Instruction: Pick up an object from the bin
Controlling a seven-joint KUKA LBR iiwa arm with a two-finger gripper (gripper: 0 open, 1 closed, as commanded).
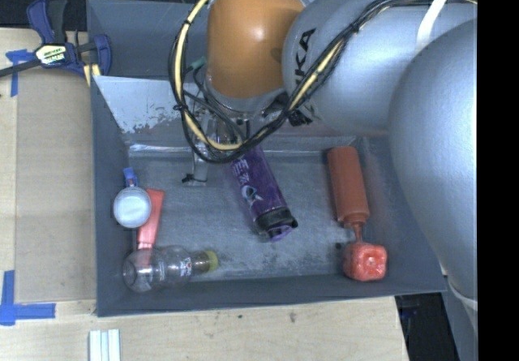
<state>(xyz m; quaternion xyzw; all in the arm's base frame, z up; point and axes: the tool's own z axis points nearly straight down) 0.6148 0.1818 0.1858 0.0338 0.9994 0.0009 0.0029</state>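
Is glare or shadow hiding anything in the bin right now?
Camera view: bright sheen on the orange cover and silver arm; that arm hides the upper end of the purple bottle; the clear bottle glints but reads plainly.

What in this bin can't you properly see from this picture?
- Purple bottle, camera view: its upper end runs under the arm's orange cover and cables.
- Bin, camera view: its back right corner and right wall are covered by the silver arm.
- Clear plastic bottle, camera view: its label print is too small to read.
- Purple bottle's white print: too small to read.
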